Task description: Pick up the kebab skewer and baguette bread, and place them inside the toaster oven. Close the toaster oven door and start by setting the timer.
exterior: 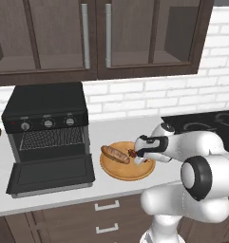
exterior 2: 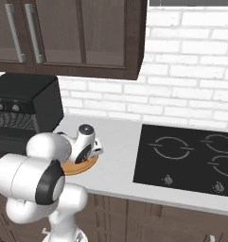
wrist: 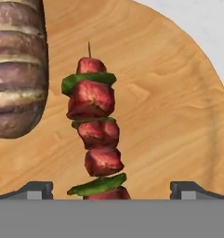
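Note:
The kebab skewer point(wrist: 95, 135), red meat chunks with green pepper on a thin stick, lies on a round wooden plate point(wrist: 169, 116). Beside it on the plate rests the baguette bread point(wrist: 16, 69). My gripper point(wrist: 112, 190) hangs open just above the plate, one fingertip on each side of the skewer's near end, touching nothing. From the left base view the baguette point(exterior: 115, 154) and skewer point(exterior: 131, 153) sit on the plate point(exterior: 125, 173) under my gripper point(exterior: 138, 159). The black toaster oven point(exterior: 44, 107) stands to the left with its door point(exterior: 52, 175) dropped open and the wire rack point(exterior: 52, 138) showing.
A black cooktop point(exterior 2: 186, 160) is set into the counter to the right of the plate point(exterior 2: 82, 168). Dark wall cabinets point(exterior: 101, 38) hang above a white brick wall. Three knobs point(exterior: 48, 123) line the oven's front panel. The open door stops short of the counter's front edge.

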